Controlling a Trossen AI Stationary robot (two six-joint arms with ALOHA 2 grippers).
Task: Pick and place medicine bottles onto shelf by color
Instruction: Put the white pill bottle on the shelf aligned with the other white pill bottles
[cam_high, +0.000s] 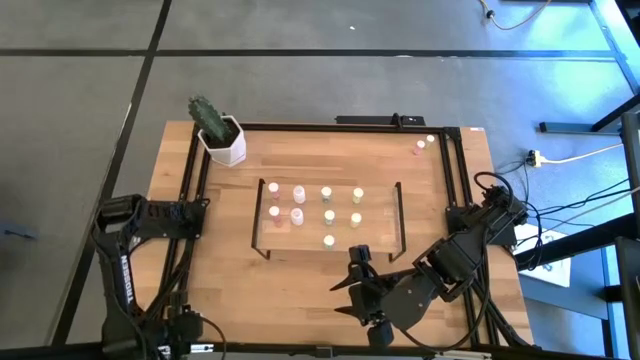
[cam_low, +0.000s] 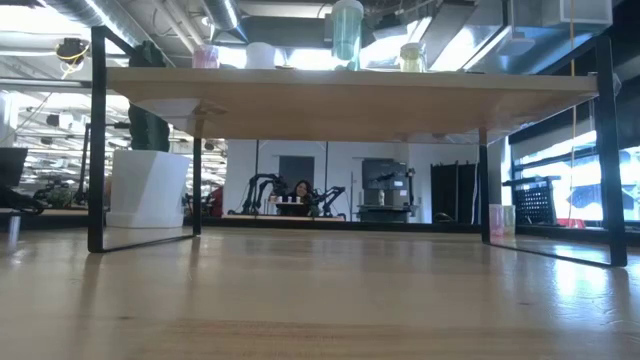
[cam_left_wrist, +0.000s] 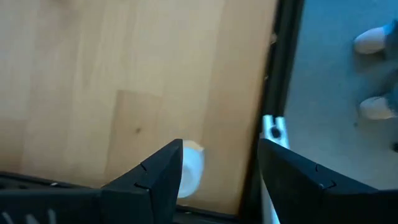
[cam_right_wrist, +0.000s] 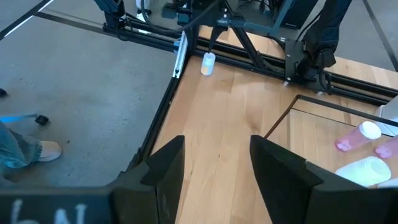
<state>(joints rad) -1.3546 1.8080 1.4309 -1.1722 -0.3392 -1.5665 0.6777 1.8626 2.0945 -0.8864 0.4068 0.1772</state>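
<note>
Several medicine bottles stand upright on the light-wood shelf (cam_high: 385, 225): pink (cam_high: 297, 191) at its left, pale green-white (cam_high: 327, 215) in the middle, yellow (cam_high: 357, 194) at its right. One white bottle (cam_left_wrist: 191, 172) stands on the table by the near left corner. My left gripper (cam_left_wrist: 221, 149) hangs open just above it, pointing steeply down; the bottle shows partly behind one finger (cam_left_wrist: 163, 168). From the right wrist view this gripper (cam_right_wrist: 214, 37) is right over the bottle (cam_right_wrist: 208, 63). My right gripper (cam_high: 357, 255) waits open and empty near the shelf's front edge.
A white hexagonal pot with a cactus (cam_high: 222, 140) stands at the far left. Two more small bottles (cam_high: 424, 146) stand at the far right corner. A black rail (cam_left_wrist: 273, 93) runs along the table edge beside the white bottle. A person's shoes (cam_left_wrist: 373, 43) show on the floor.
</note>
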